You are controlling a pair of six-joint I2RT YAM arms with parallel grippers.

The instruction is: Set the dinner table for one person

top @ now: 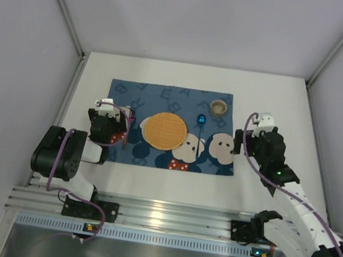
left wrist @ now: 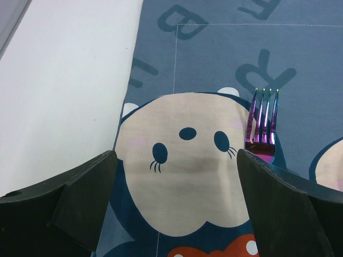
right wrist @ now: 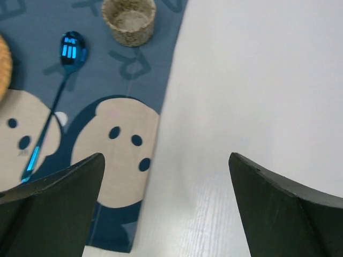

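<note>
The white dinner table carries a blue cartoon-print placemat. On the mat lie an orange round plate, a blue spoon to its right and a small beige cup at the far right. An iridescent purple fork lies on the mat left of the plate. My left gripper is open and empty above the mat, with the fork's handle hidden behind its right finger. My right gripper is open and empty over the mat's right edge. The spoon and cup lie ahead to its left.
A ribbed aluminium rail runs along the table's near edge by the arm bases. Grey walls enclose the left, far and right sides. Bare white tabletop lies right of the mat.
</note>
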